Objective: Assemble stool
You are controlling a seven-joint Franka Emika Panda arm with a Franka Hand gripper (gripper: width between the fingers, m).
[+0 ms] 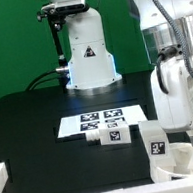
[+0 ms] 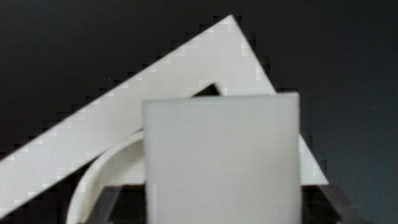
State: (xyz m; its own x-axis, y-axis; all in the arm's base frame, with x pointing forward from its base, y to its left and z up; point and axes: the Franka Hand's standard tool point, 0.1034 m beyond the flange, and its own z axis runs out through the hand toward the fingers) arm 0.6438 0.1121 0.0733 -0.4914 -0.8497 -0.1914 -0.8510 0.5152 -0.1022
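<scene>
Nearest, the hand (image 2: 217, 194) is clamped on a white stool leg (image 2: 217, 140), gripped by its two sides, probably so its end stays free for joining. A curved white rim (image 2: 93, 185) just beside it is likely the seat's. Farther back, a loose leg (image 1: 105, 136) lies on the black tabletop (image 1: 35, 135), just before the marker board (image 1: 69, 126)

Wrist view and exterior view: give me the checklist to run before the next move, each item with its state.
1. Held leg sits between the end effector fingers: ok.
2. Held leg straight in the grip: ok.
3. Held leg's lower end clear of the table: cannot tell.
4. Loose leg lies apart from the arm, beside the marker board: ok.
5. Seat in view: ok.
</scene>
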